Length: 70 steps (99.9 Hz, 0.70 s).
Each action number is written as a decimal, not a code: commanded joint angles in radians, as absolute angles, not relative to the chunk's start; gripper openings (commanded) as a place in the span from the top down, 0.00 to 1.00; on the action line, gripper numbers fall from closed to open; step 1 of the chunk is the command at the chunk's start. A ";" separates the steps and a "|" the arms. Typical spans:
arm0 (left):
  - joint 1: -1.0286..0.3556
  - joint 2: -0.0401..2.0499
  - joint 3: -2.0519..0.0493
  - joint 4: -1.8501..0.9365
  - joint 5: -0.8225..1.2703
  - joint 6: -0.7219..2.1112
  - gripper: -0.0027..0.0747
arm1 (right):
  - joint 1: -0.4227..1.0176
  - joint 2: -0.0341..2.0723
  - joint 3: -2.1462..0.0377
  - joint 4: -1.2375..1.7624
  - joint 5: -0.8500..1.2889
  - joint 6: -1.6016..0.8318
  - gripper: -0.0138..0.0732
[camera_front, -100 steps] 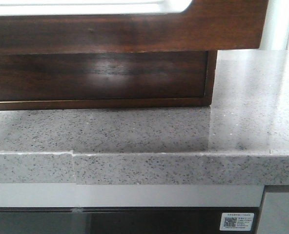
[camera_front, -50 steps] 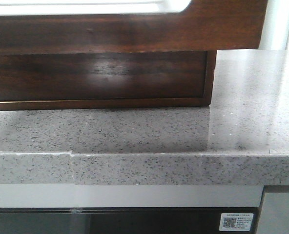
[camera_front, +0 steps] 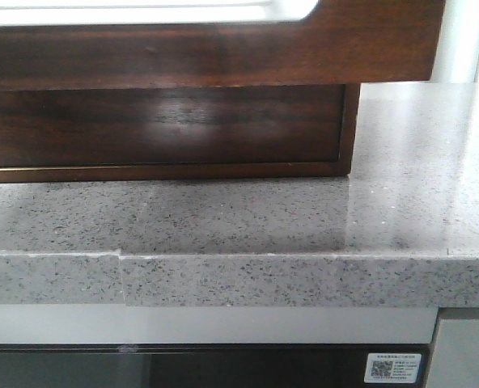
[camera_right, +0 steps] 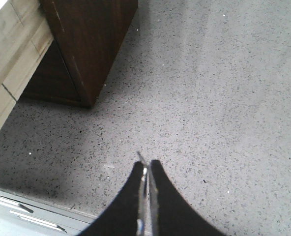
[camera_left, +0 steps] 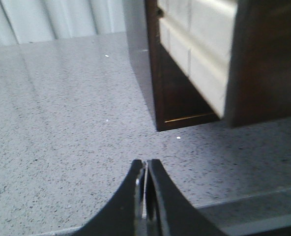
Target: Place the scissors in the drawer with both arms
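In the front view the drawer (camera_front: 223, 48) fills the upper left and middle, a glossy dark-brown front with a broad white rounded-cornered area along its top edge, pulled out over the darker cabinet body (camera_front: 167, 129) below it; the speckled grey countertop (camera_front: 247, 218) runs across beneath and rises to the right; neither arm shows here, and no scissors can be seen in this view. In the left wrist view the left gripper (camera_left: 146, 169) has its black fingers pressed together, nothing visible between them, over bare countertop (camera_left: 62, 123); the drawer (camera_left: 263, 64) stands ahead and to one side, well apart from the tips, its pale interior showing. In the right wrist view the right gripper (camera_right: 145, 169) is closed on the scissors over the stone, their thin grey tip showing just past the fingers; the drawer (camera_right: 89, 39) lies apart beyond it.
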State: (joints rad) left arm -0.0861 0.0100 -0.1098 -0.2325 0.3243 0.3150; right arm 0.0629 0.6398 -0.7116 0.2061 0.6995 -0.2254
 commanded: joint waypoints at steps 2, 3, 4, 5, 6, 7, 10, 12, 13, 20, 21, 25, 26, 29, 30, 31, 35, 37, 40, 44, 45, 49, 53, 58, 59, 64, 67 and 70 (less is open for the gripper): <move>-0.093 -0.033 -0.073 -0.221 0.145 0.274 0.99 | 0.055 0.636 -0.736 0.218 0.639 -0.226 0.92; -0.093 -0.038 -0.069 -0.216 0.141 0.268 0.99 | 0.055 0.636 -0.736 0.218 0.639 -0.226 0.92; -0.093 -0.038 -0.061 -0.214 0.132 0.265 0.99 | 0.055 0.636 -0.736 0.218 0.639 -0.226 0.92; -0.093 -0.038 -0.057 -0.212 0.125 0.261 0.99 | 0.055 0.636 -0.736 0.218 0.639 -0.226 0.92; -0.093 -0.038 -0.050 -0.207 0.113 0.259 0.99 | 0.055 0.636 -0.736 0.218 0.639 -0.226 0.92; -0.093 -0.036 -0.046 -0.204 0.107 0.255 0.99 | 0.055 0.636 -0.736 0.218 0.639 -0.226 0.92; -0.093 -0.034 -0.032 -0.190 0.086 0.241 0.99 | 0.055 0.636 -0.736 0.218 0.642 -0.226 0.92; -0.093 -0.034 -0.021 -0.184 0.072 0.231 0.99 | 0.055 0.636 -0.736 0.218 0.644 -0.226 0.92; -0.093 -0.036 -0.014 -0.179 0.061 0.229 0.99 | 0.055 0.636 -0.736 0.218 0.644 -0.226 0.92; -0.091 -0.036 0.028 -0.173 -0.018 0.212 0.99 | 0.055 0.636 -0.736 0.218 0.644 -0.226 0.92; -0.092 -0.036 0.032 -0.173 -0.029 0.210 0.99 | 0.055 0.636 -0.736 0.218 0.646 -0.226 0.92; -0.092 -0.036 0.030 -0.173 -0.019 0.211 0.99 | 0.055 0.636 -0.736 0.218 0.644 -0.226 0.92; -0.092 -0.036 0.030 -0.173 -0.019 0.211 0.99 | 0.055 0.636 -0.736 0.218 0.644 -0.226 0.92; -0.092 -0.036 0.030 -0.173 -0.032 0.211 0.99 | 0.055 0.636 -0.736 0.218 0.644 -0.226 0.92; -0.091 -0.036 0.032 -0.173 -0.041 0.211 0.99 | 0.055 0.636 -0.736 0.218 0.644 -0.226 0.92; -0.089 -0.036 0.032 -0.173 -0.043 0.211 0.99 | 0.055 0.636 -0.736 0.218 0.644 -0.226 0.92; -0.084 -0.036 0.032 -0.173 -0.039 0.211 0.99 | 0.055 0.636 -0.736 0.218 0.644 -0.226 0.92; -0.080 -0.036 0.032 -0.173 -0.039 0.211 0.99 | 0.055 0.636 -0.736 0.218 0.644 -0.226 0.92; -0.078 -0.036 0.032 -0.173 -0.039 0.211 0.99 | 0.055 0.636 -0.736 0.218 0.644 -0.226 0.92; -0.074 -0.036 0.032 -0.173 -0.039 0.211 0.99 | 0.055 0.636 -0.736 0.218 0.644 -0.226 0.92; -0.074 -0.036 0.032 -0.173 -0.039 0.211 0.99 | 0.055 0.636 -0.736 0.218 0.644 -0.226 0.92; -0.074 -0.036 0.032 -0.173 -0.039 0.211 0.99 | 0.055 0.636 -0.736 0.218 0.644 -0.226 0.92; -0.074 -0.036 0.032 -0.173 -0.039 0.211 0.99 | 0.055 0.636 -0.736 0.218 0.644 -0.226 0.92; -0.074 -0.036 0.032 -0.173 -0.039 0.211 0.99 | 0.055 0.636 -0.736 0.218 0.644 -0.226 0.92; -0.074 -0.036 0.032 -0.173 -0.039 0.211 0.99 | 0.055 0.636 -0.736 0.218 0.644 -0.226 0.92; -0.074 -0.036 0.032 -0.173 -0.039 0.211 0.99 | 0.055 0.636 -0.736 0.218 0.644 -0.226 0.92; -0.074 -0.036 0.032 -0.173 -0.039 0.211 0.99 | 0.055 0.636 -0.736 0.218 0.644 -0.226 0.92; -0.074 -0.036 0.032 -0.173 -0.039 0.211 0.99 | 0.055 0.636 -0.736 0.218 0.644 -0.226 0.92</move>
State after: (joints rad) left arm -0.0754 -0.0040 -0.0043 -0.1709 0.0442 0.2226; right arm 0.0629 0.6374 -0.7116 0.2061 0.7059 -0.2254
